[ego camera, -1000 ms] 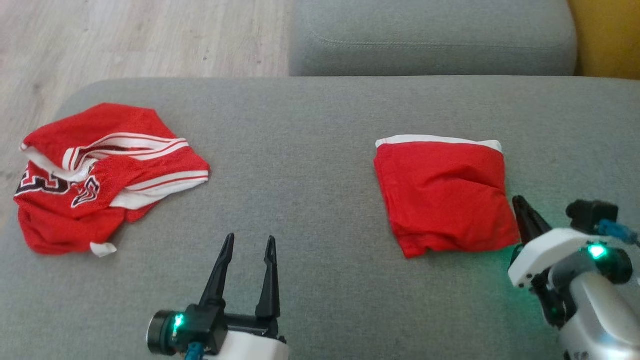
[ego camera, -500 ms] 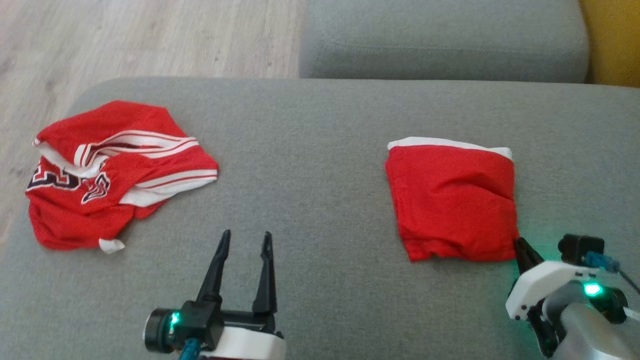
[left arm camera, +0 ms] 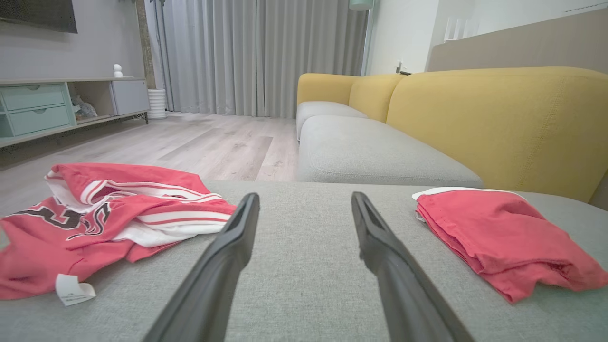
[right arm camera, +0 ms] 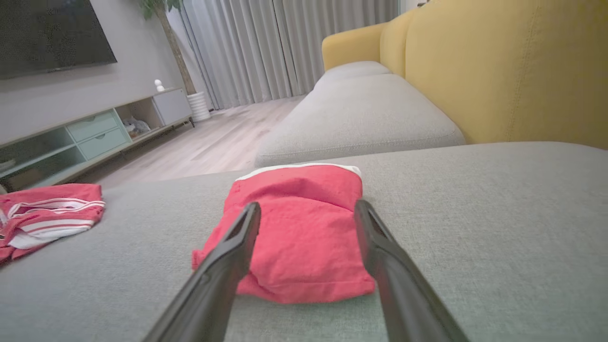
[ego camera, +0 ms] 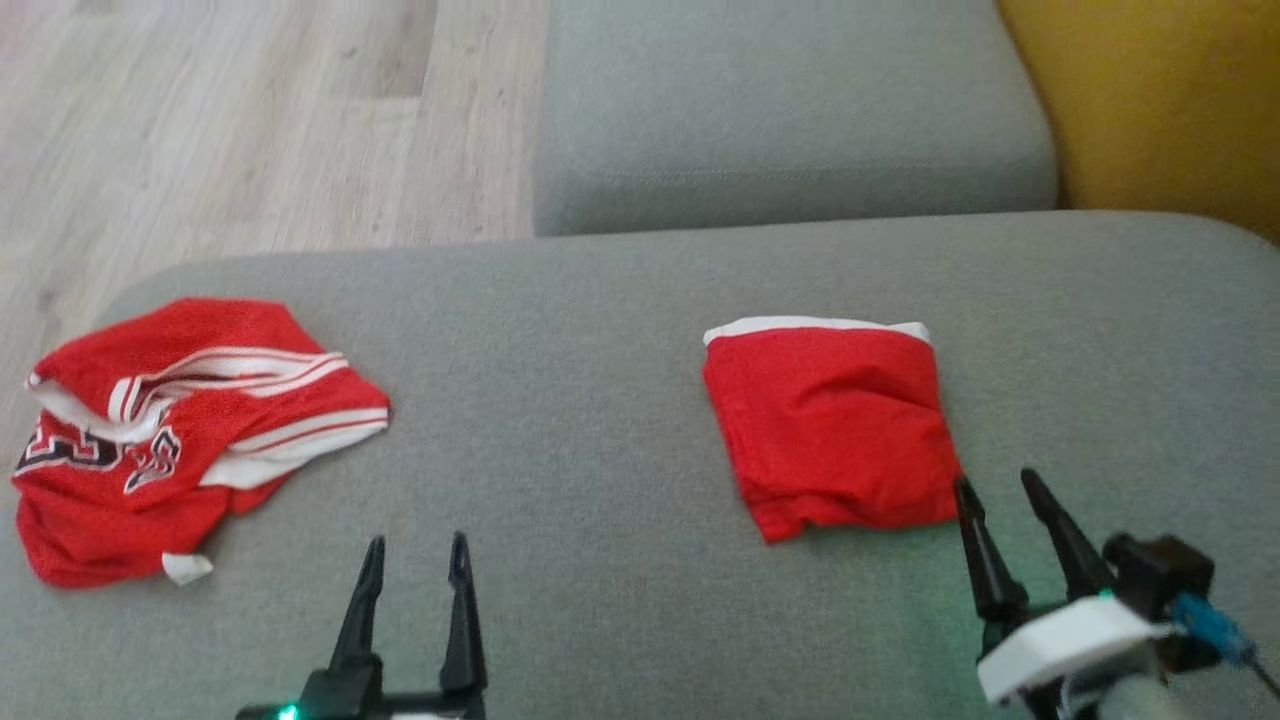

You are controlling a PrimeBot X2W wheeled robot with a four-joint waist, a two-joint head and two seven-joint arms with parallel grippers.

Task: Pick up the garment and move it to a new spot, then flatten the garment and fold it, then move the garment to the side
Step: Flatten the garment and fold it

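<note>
— Starting at the right claw (ego camera: 996, 482): spread, empty, tips just beside the near right corner of the folded red garment (ego camera: 830, 425), which lies ahead and a little left.
— And the left claw (ego camera: 417, 540)?
— Spread too, empty, over the bare grey cushion (ego camera: 600, 350). The crumpled jersey (ego camera: 180, 430) lies well off to its left, with its long axis running crosswise.
— Which arm, then?
— Right for the folded piece. Left, I'd judge, for the jersey.

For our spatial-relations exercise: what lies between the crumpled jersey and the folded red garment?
Head view: bare grey cushion between jersey and folded garment; open left gripper at the gap's near edge.
</note>
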